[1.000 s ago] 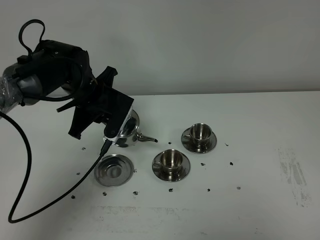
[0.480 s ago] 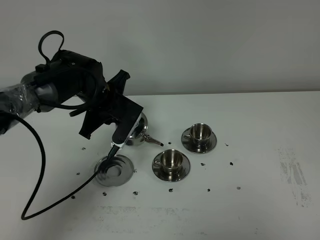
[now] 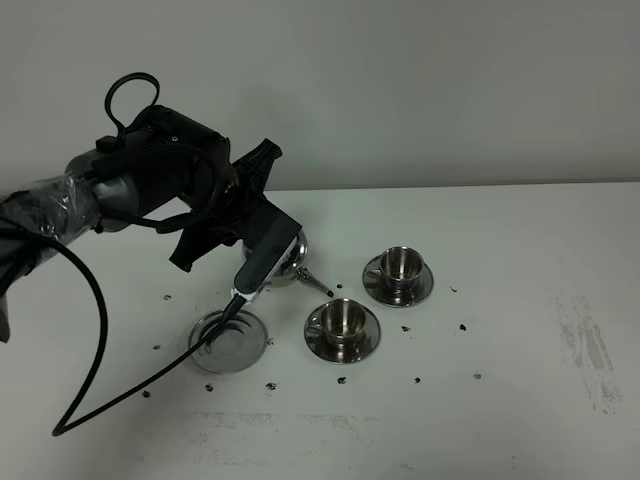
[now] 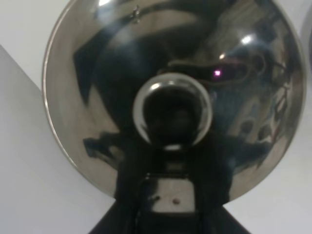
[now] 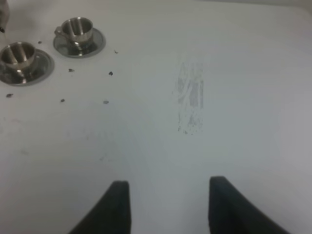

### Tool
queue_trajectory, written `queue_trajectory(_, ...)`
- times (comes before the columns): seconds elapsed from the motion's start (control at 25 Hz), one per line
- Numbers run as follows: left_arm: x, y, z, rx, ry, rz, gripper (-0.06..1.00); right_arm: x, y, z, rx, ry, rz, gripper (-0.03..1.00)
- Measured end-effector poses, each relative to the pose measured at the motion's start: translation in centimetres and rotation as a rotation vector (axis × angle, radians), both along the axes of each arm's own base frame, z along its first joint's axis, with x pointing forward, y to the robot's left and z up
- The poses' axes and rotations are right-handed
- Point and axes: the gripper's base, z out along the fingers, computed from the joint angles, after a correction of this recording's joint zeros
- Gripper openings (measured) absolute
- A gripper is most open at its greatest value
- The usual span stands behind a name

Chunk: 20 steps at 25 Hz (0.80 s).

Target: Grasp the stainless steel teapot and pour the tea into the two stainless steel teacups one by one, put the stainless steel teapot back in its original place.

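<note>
Shiny teapot (image 3: 289,258) tilted, spout toward nearer teacup (image 3: 343,318); farther teacup (image 3: 400,265) upright; ridged disc (image 3: 243,346) lies flat.

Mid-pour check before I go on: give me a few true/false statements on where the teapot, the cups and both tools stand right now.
1. The left tool holds the teapot clear of the ridged disc. True.
2. The spout tip is at the farther teacup. False: the tip is close beside the nearer teacup.
3. Each teacup sits on its own saucer. True.
4. The right tool grips a teacup. False: it holds nothing and hangs over the bare table, apart from both cups.
</note>
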Motion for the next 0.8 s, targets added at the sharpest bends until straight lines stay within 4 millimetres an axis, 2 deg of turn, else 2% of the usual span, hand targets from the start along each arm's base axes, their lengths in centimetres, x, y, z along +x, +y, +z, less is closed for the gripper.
queue_trajectory(0.8,0.19,-0.58,0.27,0.052,-0.069,-0.055,0.22,0.0,0.0,0.0,0.0,0.0,0.0,0.36)
